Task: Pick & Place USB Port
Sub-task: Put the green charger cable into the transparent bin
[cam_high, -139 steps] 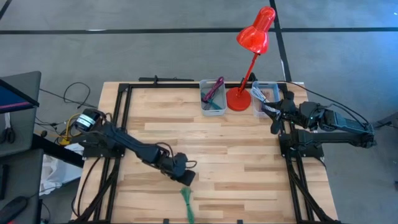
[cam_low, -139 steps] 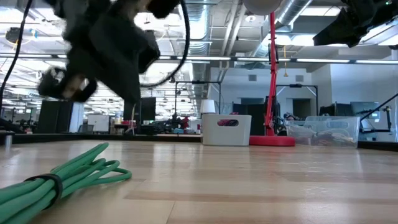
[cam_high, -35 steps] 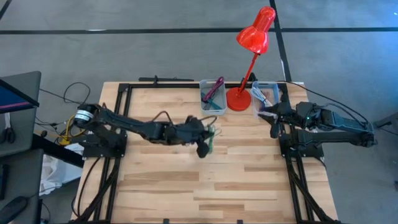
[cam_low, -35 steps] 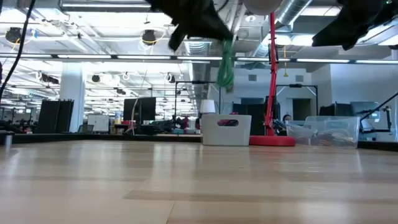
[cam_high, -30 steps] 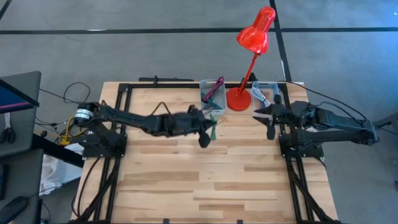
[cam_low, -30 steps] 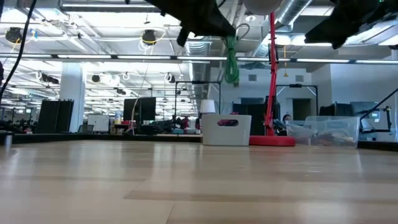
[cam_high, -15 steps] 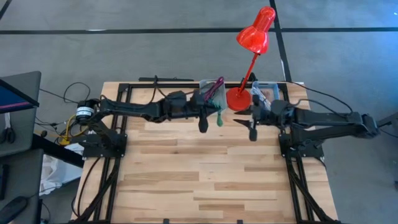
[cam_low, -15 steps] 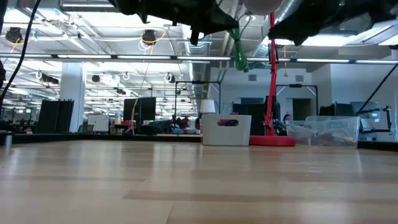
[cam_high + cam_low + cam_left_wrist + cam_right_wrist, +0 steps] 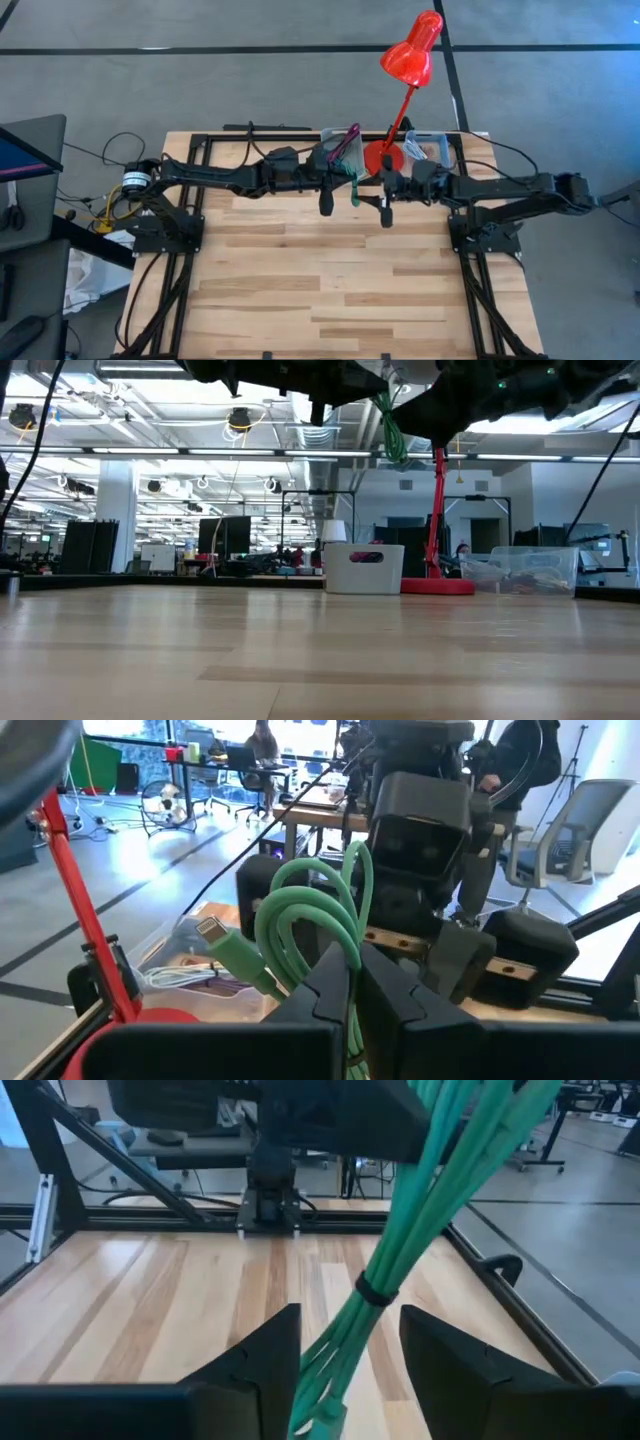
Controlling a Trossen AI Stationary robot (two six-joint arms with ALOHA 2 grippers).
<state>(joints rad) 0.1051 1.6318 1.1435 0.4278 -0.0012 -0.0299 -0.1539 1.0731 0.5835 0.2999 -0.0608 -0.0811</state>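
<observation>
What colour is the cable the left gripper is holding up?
Green. The cable shows best in the right wrist view, pinched by the left gripper.

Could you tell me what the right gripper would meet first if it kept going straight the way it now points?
Most likely the green USB cable bundle hanging from the shut left gripper. In its wrist view the right gripper has open fingers either side of the bundle; depth is uncertain, but the cable looks very close.

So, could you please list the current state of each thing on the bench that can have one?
Left tool: shut on the green USB cable, raised.
Green USB cable: coiled, tied, hanging in the air.
Right tool: open, fingers either side of the cable.
Red desk lamp: upright.
White bin: on the table, open-topped.
Clear bin: holds cables.
</observation>
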